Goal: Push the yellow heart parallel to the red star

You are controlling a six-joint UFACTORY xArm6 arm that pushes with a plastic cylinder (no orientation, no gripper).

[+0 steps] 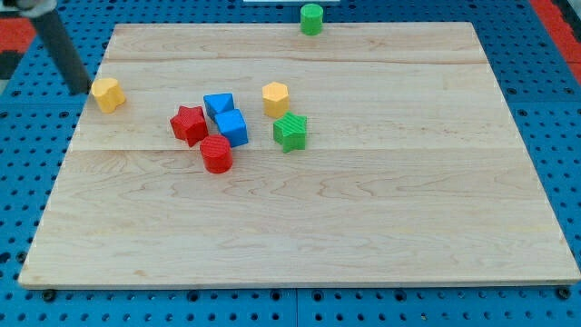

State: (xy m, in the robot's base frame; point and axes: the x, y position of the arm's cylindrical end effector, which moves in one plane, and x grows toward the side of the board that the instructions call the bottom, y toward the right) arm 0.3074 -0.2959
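Observation:
The yellow heart [108, 94] lies at the board's left edge, near the view's upper left. The red star [189, 123] lies to its right and a little lower, in a cluster near the board's middle left. My rod comes down from the view's top left corner, and my tip [83, 89] sits just left of the yellow heart, almost touching it, at the board's left edge.
Next to the red star lie two blue blocks [219, 104] [232, 128], a red cylinder [216, 154], a yellow hexagon [275, 98] and a green star [290, 132]. A green cylinder [311, 18] stands at the board's top edge [381, 24]. Blue pegboard surrounds the wooden board.

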